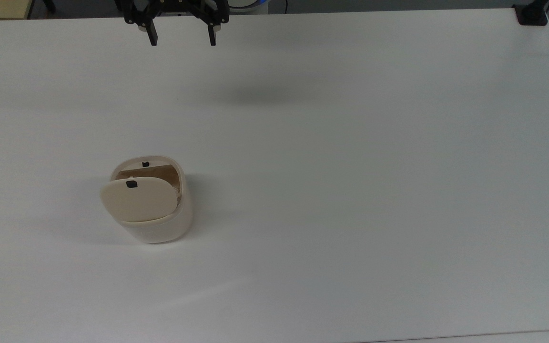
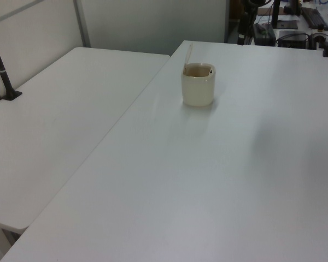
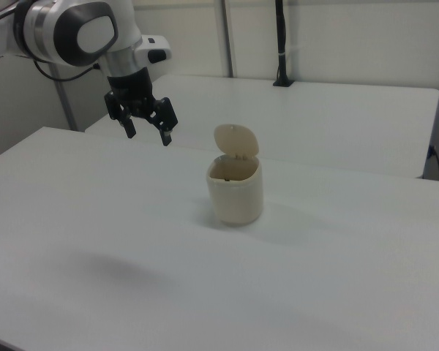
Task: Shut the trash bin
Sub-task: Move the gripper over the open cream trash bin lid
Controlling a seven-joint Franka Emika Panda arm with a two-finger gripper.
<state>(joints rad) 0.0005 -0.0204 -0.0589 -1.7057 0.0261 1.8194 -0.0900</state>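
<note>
Trash bin [image 1: 153,209] with lid [image 1: 137,198] raised, on my white table [image 1: 350,190].
My gripper [image 1: 182,42] hangs released over the top view's far table edge, well apart from the bin.

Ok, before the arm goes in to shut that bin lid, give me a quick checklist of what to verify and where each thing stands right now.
1. Lid state: the lid of the trash bin stands raised, opening exposed. Not ok, still to close.
2. Bin stance: upright on the table. Ok.
3. Gripper: fingers spread, holding nothing. Ok.
4. Clearance: gripper hangs in the air, well apart from the bin, toward the right view's left. Ok.
5. Path: bare table surface between gripper and bin in the top view. Ok.
6. Hinge condition: cannot tell.
</note>
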